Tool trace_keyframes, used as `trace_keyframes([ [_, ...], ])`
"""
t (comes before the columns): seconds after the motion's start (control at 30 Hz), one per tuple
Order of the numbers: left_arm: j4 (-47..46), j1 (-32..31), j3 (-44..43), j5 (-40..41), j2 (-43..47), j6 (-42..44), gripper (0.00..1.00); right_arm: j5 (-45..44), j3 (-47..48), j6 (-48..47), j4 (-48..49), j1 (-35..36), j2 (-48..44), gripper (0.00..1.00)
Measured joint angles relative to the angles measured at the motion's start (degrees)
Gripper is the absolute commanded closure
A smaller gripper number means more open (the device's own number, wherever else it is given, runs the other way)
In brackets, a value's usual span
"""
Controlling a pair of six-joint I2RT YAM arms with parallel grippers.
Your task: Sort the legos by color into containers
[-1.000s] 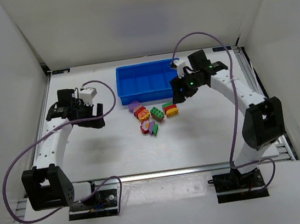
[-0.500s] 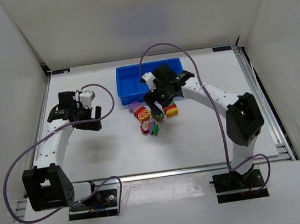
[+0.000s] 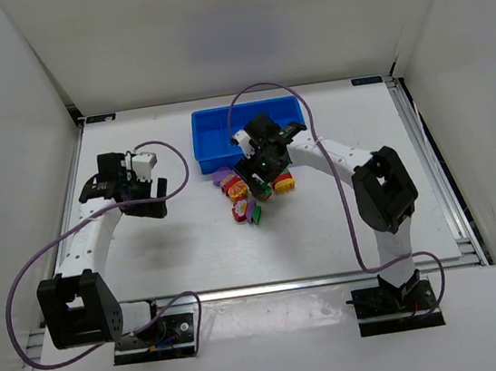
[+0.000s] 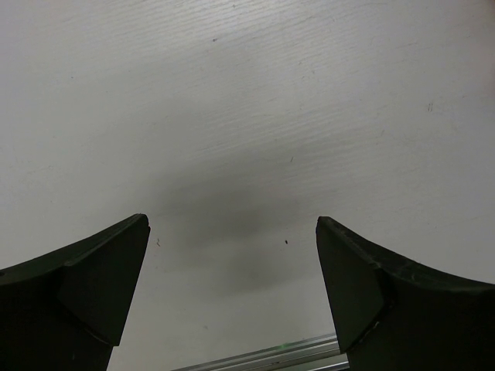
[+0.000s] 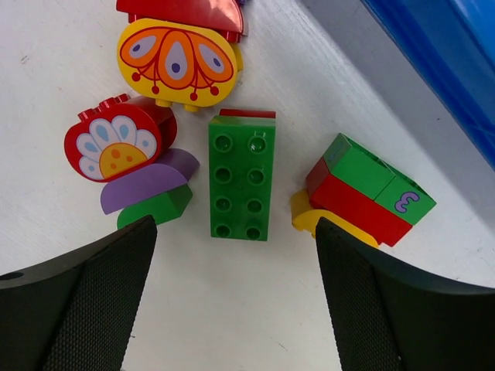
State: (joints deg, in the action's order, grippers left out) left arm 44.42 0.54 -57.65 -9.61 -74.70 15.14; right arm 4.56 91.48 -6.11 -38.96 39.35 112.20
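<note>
Right gripper (image 5: pixel 233 232) hovers with jaws spread wide above a long green eight-stud plastic brick (image 5: pixel 238 188). The brick lies among red, yellow and purple plastic legos (image 3: pixel 249 205) on the white table (image 4: pixel 247 93), near the shallow blue plastic tray (image 3: pixel 215 133). Left gripper (image 4: pixel 232 226) has jaws spread, holding nothing, well apart.

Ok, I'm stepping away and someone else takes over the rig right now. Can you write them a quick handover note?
Left gripper: open, holding nothing, over bare table on the left side.
Right gripper: open, low over the legos, lined up on a green brick, not gripping it.
Legos: all that show lie in one cluster on the table, just in front of the blue tray.
Done: nothing sorted as far as I can see. The tray's visible compartments hold no block, and its right part is hidden by the arm.
Left: every block, probably the green brick first.
</note>
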Motion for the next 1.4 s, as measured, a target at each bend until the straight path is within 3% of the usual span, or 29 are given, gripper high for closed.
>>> trace_keyframes([
  [0.4, -1.16, 0.0, 0.0, 0.39, -0.98, 0.0, 0.01, 0.07, 0.81, -0.02, 0.39, 0.04, 3.45, 0.21],
  [0.53, -1.38, 0.0, 0.0, 0.39, -1.07, -0.15, 0.01, 0.07, 0.81, -0.15, 0.5, 0.04, 4.02, 0.28],
  [0.67, -1.79, 0.0, 0.07, 0.37, -1.51, -0.24, 0.0, 0.17, 0.81, -0.35, 0.92, 0.04, 4.15, 0.45],
  [0.77, -2.4, 0.0, 0.59, 0.24, -1.62, -0.33, 0.01, 0.72, 0.81, -0.52, 1.49, 0.04, 4.15, 0.63],
  [0.8, -2.49, 0.0, 0.9, 0.09, -1.6, -0.37, 0.01, 0.94, 0.81, -0.63, 1.55, 0.04, 4.15, 0.74],
  [0.9, -2.89, 0.04, 2.27, -0.52, -1.44, -0.42, 0.01, 2.51, 0.83, -0.39, 1.68, 0.02, 4.15, 0.86],
  [1.13, -2.86, 0.52, 4.57, -9.51, 2.32, -0.22, 0.0, 11.54, 0.74, -0.57, 1.81, -4.02, 3.37, 0.87],
  [1.4, -2.95, 3.1, 1.22, -31.52, 5.33, -4.11, 0.01, 37.09, 5.01, 1.66, 0.72, -20.31, -0.98, 0.86],
])
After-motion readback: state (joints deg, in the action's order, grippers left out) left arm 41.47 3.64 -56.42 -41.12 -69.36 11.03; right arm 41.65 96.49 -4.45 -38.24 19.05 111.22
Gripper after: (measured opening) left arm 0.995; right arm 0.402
